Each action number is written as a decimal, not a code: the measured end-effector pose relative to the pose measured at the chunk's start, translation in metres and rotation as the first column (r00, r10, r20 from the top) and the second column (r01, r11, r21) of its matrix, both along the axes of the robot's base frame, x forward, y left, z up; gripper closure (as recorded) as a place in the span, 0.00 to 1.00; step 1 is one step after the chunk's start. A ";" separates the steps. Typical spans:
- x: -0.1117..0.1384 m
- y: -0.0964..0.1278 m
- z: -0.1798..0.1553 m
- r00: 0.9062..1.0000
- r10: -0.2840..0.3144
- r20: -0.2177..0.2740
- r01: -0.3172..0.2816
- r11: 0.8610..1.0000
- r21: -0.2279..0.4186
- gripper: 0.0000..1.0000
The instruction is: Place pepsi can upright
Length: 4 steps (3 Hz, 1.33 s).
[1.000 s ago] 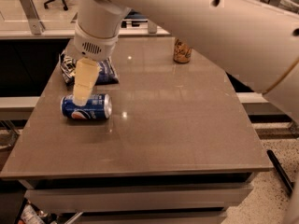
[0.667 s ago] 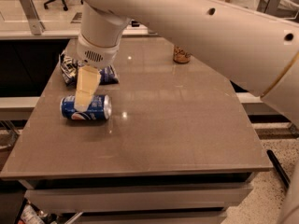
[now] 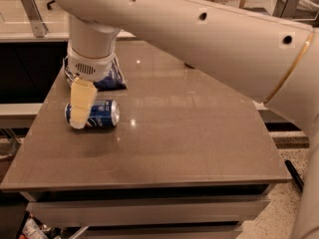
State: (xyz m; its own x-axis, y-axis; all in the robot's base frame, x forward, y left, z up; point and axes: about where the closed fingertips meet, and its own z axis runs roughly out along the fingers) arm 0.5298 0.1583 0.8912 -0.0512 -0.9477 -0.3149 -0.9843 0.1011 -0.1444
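Observation:
The pepsi can (image 3: 102, 114) is blue with silver ends and lies on its side on the left part of the brown table (image 3: 189, 133), its long axis running left to right. My gripper (image 3: 78, 119) hangs down from the white wrist (image 3: 89, 63) and overlaps the can's left end, just above the can. The large white arm crosses the top of the view.
A dark blue and white snack bag (image 3: 113, 77) lies just behind the can, partly hidden by the wrist. The table's left edge is near the can. A counter and a dark gap lie beyond the table on the left.
The gripper has moved down and a little left over the can's left end. The arm has swung lower across the view and now hides the gold-tan can at the back. The can has not moved.

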 end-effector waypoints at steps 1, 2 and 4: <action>-0.003 0.009 -0.005 1.000 0.010 -0.004 -0.010 0.998 -0.055 0.00; -0.002 0.020 -0.014 0.999 0.033 -0.022 -0.035 0.995 -0.098 0.00; -0.002 0.023 -0.037 0.997 0.034 -0.063 -0.043 0.988 -0.145 0.00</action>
State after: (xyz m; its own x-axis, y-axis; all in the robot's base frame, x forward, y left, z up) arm 0.5275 0.1808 0.8541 -0.0285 -0.9850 -0.1703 -0.9944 0.0453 -0.0957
